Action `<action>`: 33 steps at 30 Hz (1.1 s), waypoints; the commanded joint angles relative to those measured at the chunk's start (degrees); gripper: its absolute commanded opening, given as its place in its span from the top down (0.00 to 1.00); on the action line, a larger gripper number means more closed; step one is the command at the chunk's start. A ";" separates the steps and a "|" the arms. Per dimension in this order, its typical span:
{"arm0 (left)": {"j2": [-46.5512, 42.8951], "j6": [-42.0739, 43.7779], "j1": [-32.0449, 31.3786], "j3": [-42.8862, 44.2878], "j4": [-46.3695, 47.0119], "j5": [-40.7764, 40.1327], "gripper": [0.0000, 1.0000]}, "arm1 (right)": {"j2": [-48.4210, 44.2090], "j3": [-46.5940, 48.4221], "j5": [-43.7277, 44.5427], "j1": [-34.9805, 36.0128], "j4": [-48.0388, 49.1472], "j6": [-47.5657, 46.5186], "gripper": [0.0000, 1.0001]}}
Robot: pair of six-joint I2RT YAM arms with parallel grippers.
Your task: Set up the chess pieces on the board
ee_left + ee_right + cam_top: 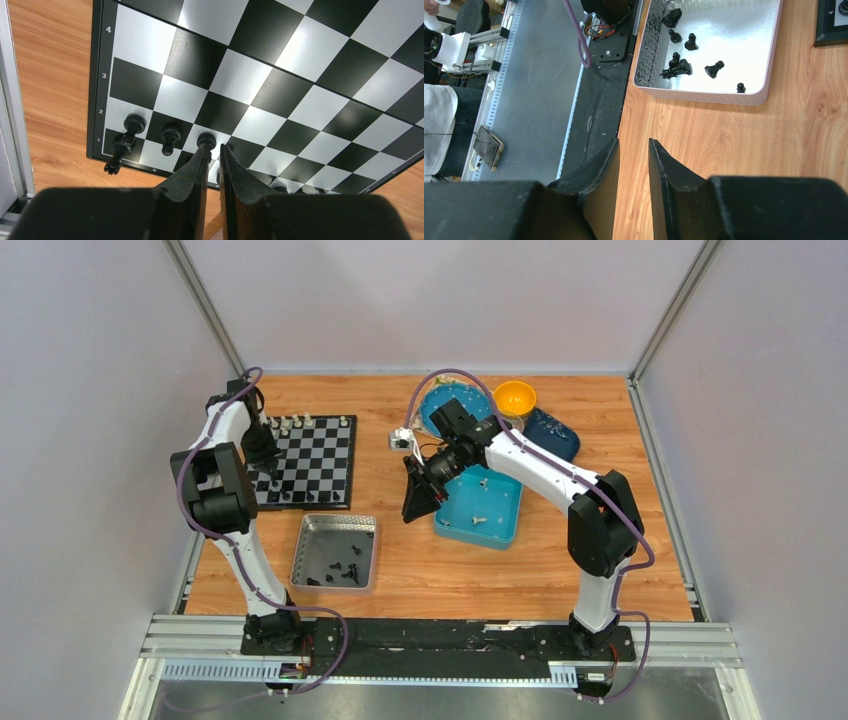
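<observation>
**Supervisor:** Where did you have the left gripper [214, 146]?

**Operator:** I had it low over the near-left corner of the board [300, 100], pointing down at the second rank. Its fingers stood almost together, with only a slit between them. A black pawn [206, 139] stood upright right at one fingertip, in line with two more pawns [134, 124] on that rank. I couldn't tell whether the fingers were pinching it or had let it go.

**Supervisor:** And the pieces not yet placed?

**Operator:** The loose black pieces [679, 66] sat in the silver tray [704, 95], just beside the board's near edge. Several lay toppled, their long axes pointing different ways.

**Supervisor:** Which arm was nearer to them?

**Operator:** I judged it to be the right. The right gripper [634, 142] hung over the bare table [724, 150] between that tray and the blue tray [505, 525]. Its fingers were apart with nothing between them. The silver tray lay ahead of its fingertips, off to one side. I reckoned any toppled piece would need the fingers turned across its length.
</observation>
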 commanded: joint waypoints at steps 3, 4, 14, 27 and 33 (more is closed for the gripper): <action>-0.85 0.93 0.55 2.15 1.22 0.95 0.81 | -0.06 2.07 -1.67 -0.22 0.04 -1.26 0.69; -0.59 0.85 0.55 2.15 1.22 0.95 0.82 | -0.15 2.07 -1.67 -0.13 -0.05 -1.26 0.69; 0.82 1.20 0.55 1.88 1.48 1.39 0.86 | 0.20 2.16 -1.67 -0.13 -0.40 -1.61 0.69; 1.35 1.37 0.55 0.57 1.48 1.39 0.86 | 0.29 2.16 -1.58 -0.13 -0.75 -2.05 0.69; 1.26 1.37 0.63 -0.31 1.39 1.39 0.87 | 0.20 2.16 -1.76 -0.13 -0.84 -2.23 0.69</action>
